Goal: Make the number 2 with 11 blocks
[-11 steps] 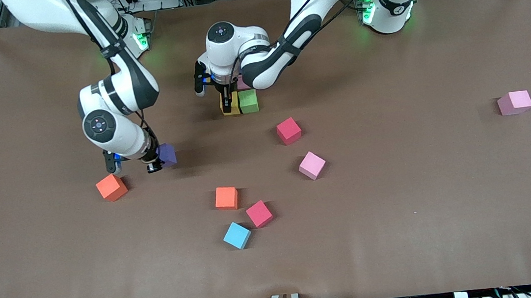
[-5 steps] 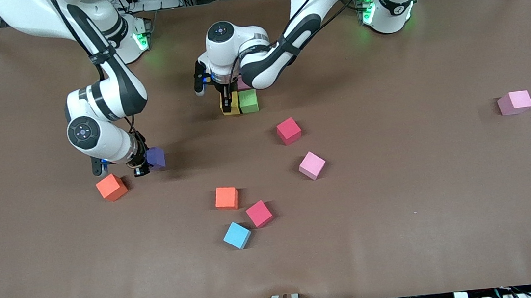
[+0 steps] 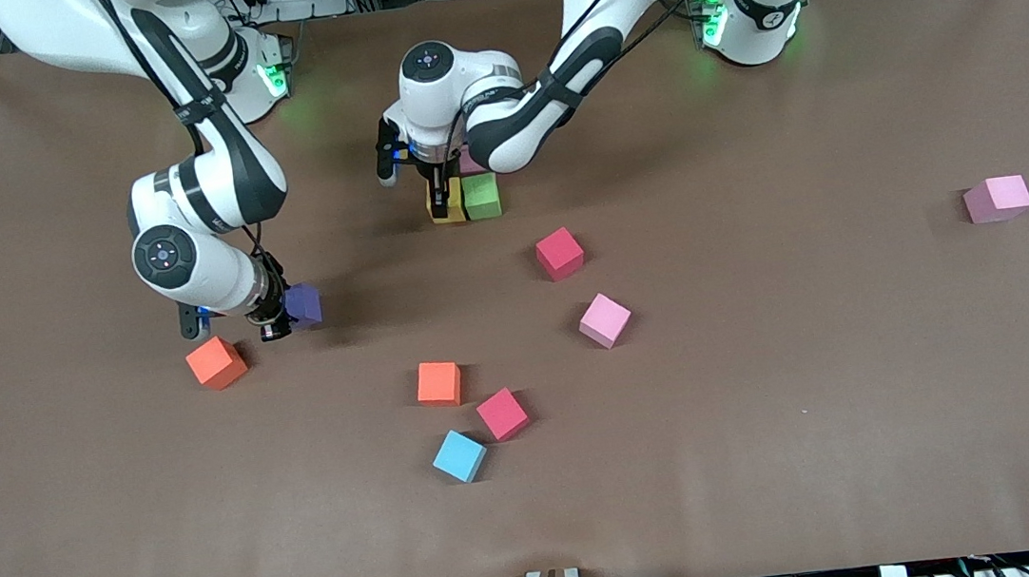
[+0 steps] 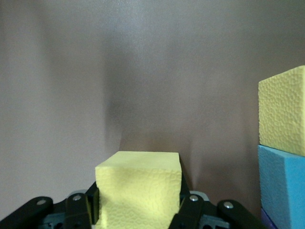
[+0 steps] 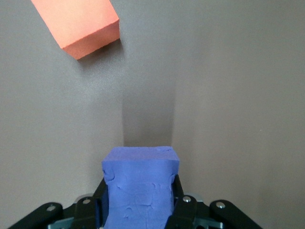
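Note:
My left gripper is shut on a yellow block, low at the table beside a green block. A pink block peeks out under the left wrist. The left wrist view shows another yellow block touching a light blue block in a row close by. My right gripper is shut on a purple block, well above the table next to an orange block.
Loose blocks lie nearer the front camera: red, pink, orange, red and light blue. A lone pink block sits toward the left arm's end of the brown table.
The right arm carried the purple block a short way toward its own end of the table, then nearly stopped. The left arm and its yellow block stayed put.

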`<state>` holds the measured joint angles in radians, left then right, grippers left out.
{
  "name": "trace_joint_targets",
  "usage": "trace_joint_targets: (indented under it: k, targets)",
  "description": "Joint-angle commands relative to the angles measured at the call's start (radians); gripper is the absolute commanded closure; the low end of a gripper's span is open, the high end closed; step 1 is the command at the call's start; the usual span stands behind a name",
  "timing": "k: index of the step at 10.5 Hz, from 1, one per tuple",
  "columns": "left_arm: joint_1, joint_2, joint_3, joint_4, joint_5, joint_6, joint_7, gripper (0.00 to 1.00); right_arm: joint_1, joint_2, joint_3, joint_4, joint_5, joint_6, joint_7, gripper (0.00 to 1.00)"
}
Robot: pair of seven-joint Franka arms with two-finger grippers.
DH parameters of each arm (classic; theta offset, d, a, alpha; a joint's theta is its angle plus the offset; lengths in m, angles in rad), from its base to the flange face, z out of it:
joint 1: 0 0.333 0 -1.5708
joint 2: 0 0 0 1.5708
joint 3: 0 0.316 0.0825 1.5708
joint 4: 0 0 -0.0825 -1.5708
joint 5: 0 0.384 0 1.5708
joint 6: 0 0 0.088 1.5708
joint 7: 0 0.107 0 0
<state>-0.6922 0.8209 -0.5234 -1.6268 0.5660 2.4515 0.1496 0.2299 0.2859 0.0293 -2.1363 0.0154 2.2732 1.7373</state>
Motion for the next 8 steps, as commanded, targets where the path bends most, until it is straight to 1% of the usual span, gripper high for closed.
trace_joint_targets:
  k: [1, 6, 7, 8]
  targets:
    - [0.003, -0.005, 0.003, -0.019, 0.032, 0.014, -0.035, 1.00, -0.004, -0.030, 0.007, -0.025, -0.015, 0.002, 0.024, 1.00]
    - [0.003, -0.005, 0.002, -0.025, 0.032, 0.014, -0.036, 1.00, -0.004, -0.028, 0.007, -0.024, -0.017, 0.002, 0.024, 1.00]
    - [0.003, -0.003, 0.002, -0.025, 0.032, 0.014, -0.042, 0.94, -0.003, -0.030, 0.009, -0.024, -0.017, 0.002, 0.024, 1.00]
    - [0.003, -0.003, 0.002, -0.025, 0.032, 0.015, -0.045, 0.90, -0.003, -0.030, 0.009, -0.024, -0.017, 0.002, 0.024, 1.00]
